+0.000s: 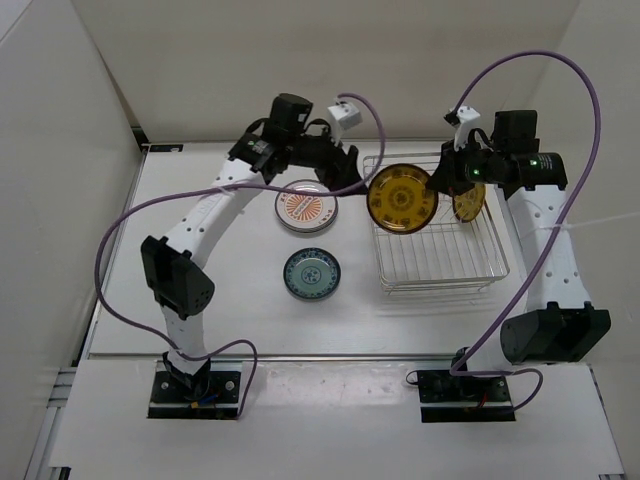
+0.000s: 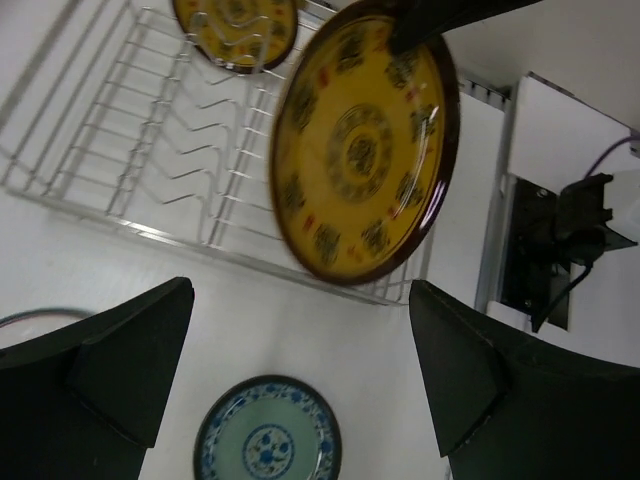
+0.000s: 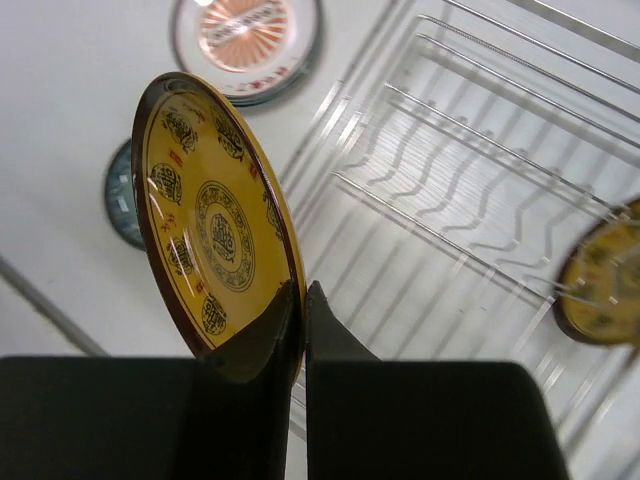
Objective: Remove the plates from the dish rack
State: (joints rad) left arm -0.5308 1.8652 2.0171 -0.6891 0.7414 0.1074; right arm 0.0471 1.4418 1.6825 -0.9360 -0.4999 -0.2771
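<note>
At least five plates were in view. The dish rack (image 1: 445, 262) sat on the right side of the table (image 1: 200, 330), with the racked yellow plate (image 1: 468, 203) standing on edge at its back. The held yellow plate (image 1: 401, 198) was up over the rack's left edge, rim pinched by the right gripper (image 3: 302, 290). The orange-centred plate (image 1: 307, 206) and teal plate (image 1: 311, 274) lay flat left of the rack, apart. The left gripper (image 1: 345, 165) had its jaws spread wide and held nothing.

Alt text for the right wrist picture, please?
The right gripper holds a yellow plate on edge by its rim, beside the dish rack. A second yellow plate stands inside; an orange-centred plate and a teal plate lie outside.
</note>
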